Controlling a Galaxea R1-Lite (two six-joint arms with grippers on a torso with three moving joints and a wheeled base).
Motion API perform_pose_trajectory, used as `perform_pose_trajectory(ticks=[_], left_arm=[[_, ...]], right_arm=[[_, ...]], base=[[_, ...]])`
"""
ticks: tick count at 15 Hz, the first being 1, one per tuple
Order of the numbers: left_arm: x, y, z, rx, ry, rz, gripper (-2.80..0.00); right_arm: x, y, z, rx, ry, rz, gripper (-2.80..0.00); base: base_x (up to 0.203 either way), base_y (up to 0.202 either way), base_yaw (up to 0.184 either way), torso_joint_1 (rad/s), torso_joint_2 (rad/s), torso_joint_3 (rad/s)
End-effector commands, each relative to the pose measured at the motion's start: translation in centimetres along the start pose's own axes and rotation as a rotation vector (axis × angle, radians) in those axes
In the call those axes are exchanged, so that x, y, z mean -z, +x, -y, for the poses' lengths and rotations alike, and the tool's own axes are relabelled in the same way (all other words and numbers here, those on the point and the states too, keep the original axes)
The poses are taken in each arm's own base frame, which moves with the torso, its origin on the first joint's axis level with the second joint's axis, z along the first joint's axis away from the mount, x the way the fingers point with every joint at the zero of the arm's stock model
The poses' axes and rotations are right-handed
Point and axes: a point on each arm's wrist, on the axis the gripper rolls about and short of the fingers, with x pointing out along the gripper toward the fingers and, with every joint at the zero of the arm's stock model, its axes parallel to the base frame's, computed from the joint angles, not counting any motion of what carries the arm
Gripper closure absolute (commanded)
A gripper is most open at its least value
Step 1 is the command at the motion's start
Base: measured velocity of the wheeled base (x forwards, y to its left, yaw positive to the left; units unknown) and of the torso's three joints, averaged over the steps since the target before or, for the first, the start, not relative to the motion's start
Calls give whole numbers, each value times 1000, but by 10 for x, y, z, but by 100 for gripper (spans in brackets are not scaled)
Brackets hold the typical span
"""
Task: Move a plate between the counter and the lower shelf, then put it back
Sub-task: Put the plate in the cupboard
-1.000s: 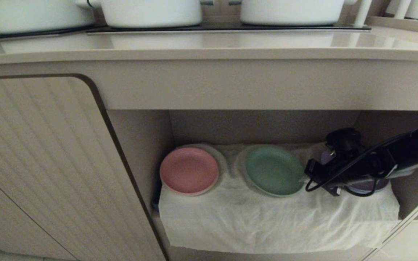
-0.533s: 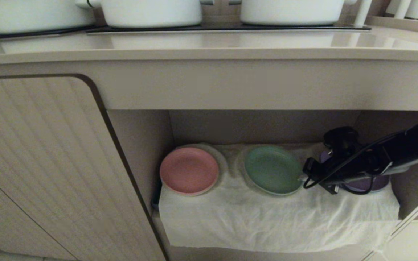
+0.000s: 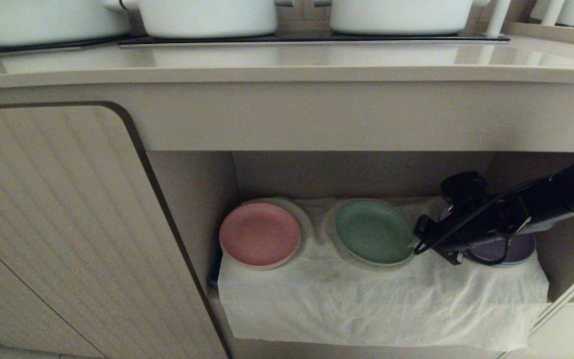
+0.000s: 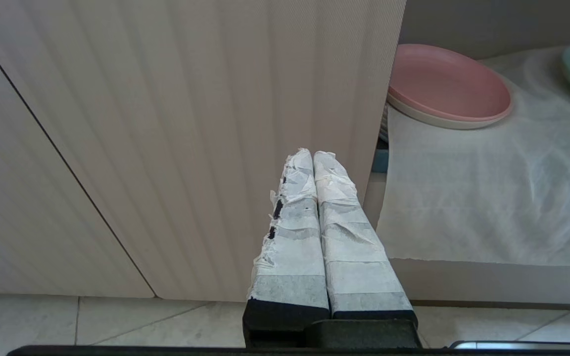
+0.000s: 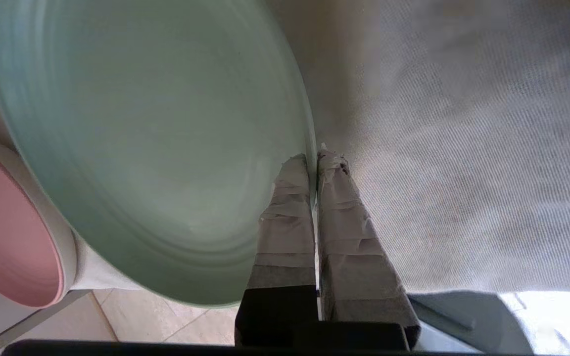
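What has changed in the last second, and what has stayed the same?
The right gripper, shut on the plate rim, shifted a little sideways. The pink plate and the parked left gripper stayed put.

The plate (image 3: 374, 232), small, round, matte mint-green with a low raised rim, lay in the lower shelf (image 3: 366, 174), over the wrinkled white cloth (image 3: 366, 299) draping its ledge. Its nearest edge sat pinched between the taped fingers (image 5: 290, 207) of the right gripper (image 3: 416, 242), one above the rim, one below. That gripped side seemed slightly raised, though the angle left this unsure. The beige counter (image 3: 287, 65) ran above the claw, well apart from the plate.
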Motion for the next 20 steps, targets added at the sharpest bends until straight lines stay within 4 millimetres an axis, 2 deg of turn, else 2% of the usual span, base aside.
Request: perform_pose_trajectory(ticks=[1,17,20], left_arm=[[0,0,0,0,0,0,0],[0,0,0,0,-1,1,0],[0,0,0,0,-1,0,0]], right_arm=[[-1,2,-1,4,8,-2,0],[-5,11,0,27,12,10,0],[-11,9,-5,14,7,32,0]], base=[[0,0,0,0,0,0],[0,0,0,0,0,0],[0,0,0,0,0,0]])
